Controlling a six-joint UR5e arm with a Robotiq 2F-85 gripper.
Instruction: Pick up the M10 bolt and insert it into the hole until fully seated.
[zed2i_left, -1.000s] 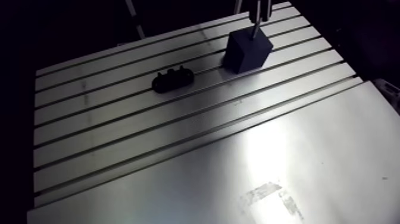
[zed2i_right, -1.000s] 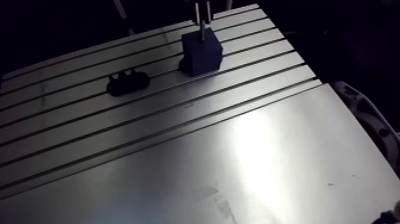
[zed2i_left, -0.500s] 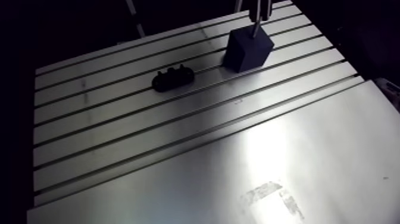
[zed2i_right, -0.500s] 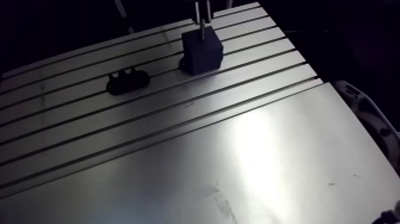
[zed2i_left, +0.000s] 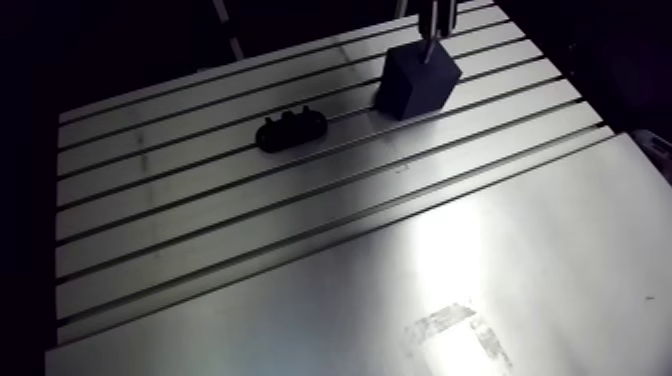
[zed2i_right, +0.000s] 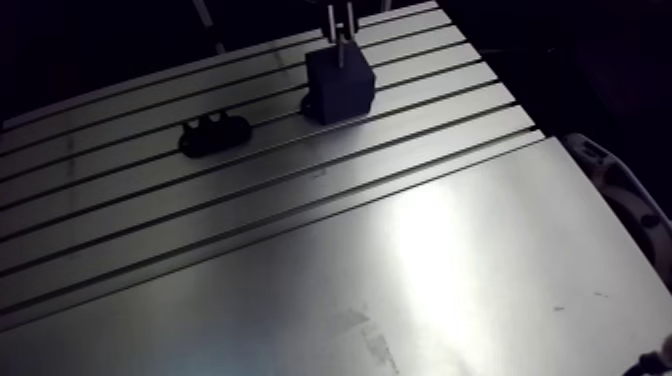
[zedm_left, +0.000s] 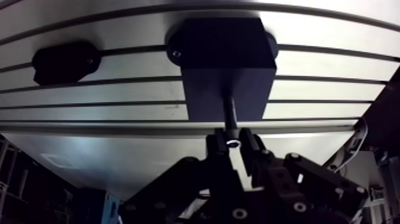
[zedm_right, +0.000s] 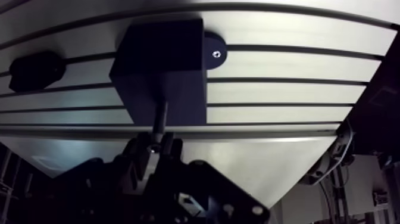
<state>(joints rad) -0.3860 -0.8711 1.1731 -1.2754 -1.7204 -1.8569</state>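
Lower end of M10 bolt (zedm_left: 229, 114) hidden inside block (zedm_left: 221, 59). Arm view: tool (zedm_left: 233, 143) mostly cut off at top edge. Small black part (zed2i_left: 290, 131): detail too dark to tell.

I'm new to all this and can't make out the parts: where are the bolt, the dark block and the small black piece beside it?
dark block (zedm_left: 221, 47): wrist view, its broad dark face.
bolt (zedm_left: 229, 116): wrist view, the bare shank by the block.
small black piece (zedm_left: 64, 61): wrist view, its middle.
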